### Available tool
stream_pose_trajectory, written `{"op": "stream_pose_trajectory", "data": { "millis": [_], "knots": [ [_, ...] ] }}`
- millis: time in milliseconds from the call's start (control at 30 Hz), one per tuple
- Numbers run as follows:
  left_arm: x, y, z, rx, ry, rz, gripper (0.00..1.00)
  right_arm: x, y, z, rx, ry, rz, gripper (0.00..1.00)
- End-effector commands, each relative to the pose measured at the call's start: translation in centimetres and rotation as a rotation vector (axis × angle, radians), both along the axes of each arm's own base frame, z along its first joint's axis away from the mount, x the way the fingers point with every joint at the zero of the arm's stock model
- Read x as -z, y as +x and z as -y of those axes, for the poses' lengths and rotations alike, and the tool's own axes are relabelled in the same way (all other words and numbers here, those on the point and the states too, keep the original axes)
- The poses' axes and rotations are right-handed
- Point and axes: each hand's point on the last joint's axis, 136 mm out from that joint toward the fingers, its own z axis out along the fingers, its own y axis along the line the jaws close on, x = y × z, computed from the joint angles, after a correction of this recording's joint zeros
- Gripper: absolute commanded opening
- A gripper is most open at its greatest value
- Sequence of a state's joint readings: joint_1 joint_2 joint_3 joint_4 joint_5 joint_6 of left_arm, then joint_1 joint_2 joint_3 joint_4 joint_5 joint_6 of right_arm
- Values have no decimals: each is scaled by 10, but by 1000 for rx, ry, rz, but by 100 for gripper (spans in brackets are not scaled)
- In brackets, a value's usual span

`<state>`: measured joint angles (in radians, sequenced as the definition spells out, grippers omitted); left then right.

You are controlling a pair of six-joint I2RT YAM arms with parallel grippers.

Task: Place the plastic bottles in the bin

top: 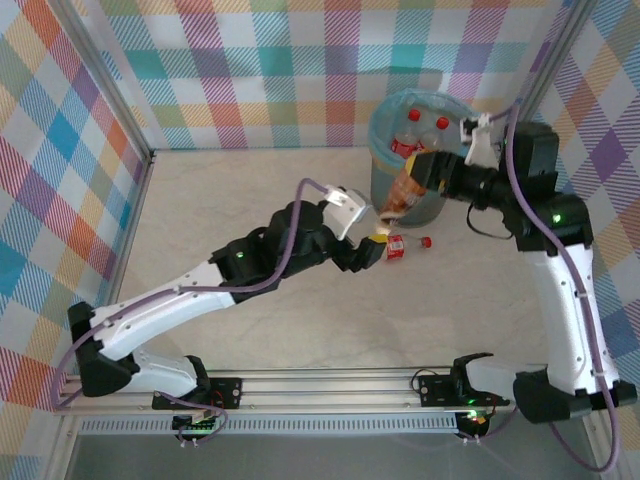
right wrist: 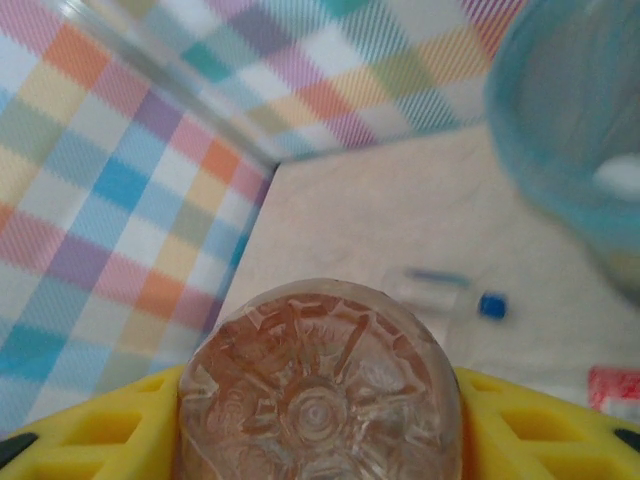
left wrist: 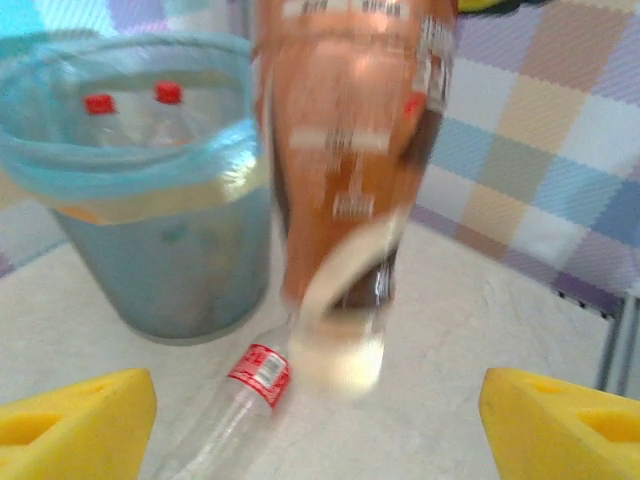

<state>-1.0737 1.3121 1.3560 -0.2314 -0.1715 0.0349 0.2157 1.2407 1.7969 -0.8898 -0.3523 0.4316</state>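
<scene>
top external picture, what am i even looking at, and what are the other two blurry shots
You are looking down on two robot arms bolted to the near edge of a table. Each arm ends in a two-finger claw. The other two pictures come from small cameras on the wrists, each looking out past its own claw's yellow fingers.

The right claw grips a brown-orange bottle at its base end. The bottle is tilted neck-down beside the bin, and the bin has red-capped bottles in it. The left claw is open and sits close to the held bottle's neck.

A clear bottle with a red label lies on the table. The right wrist picture also shows a blurry bottle with a blue cap lying there.
</scene>
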Motion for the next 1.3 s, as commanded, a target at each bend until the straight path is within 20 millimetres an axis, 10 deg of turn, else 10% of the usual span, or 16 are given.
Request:
{"op": "stream_pose_trajectory", "data": {
  "millis": [0, 300, 733, 1267],
  "knots": [
    [-22, 4, -28, -95, -55, 56, 86, -17, 33, 30, 162, -186, 105, 52],
    [-19, 3, -56, -151, -38, 56, 86, -26, 124, 77, 459, -447, 223, 46],
    [2, 13, -63, -181, -27, 15, 86, 86, 187, 64, 422, -527, 44, 48],
    [22, 24, -64, -193, -3, -32, 86, 210, 215, 40, 279, -550, -169, 52]
  ]
}}
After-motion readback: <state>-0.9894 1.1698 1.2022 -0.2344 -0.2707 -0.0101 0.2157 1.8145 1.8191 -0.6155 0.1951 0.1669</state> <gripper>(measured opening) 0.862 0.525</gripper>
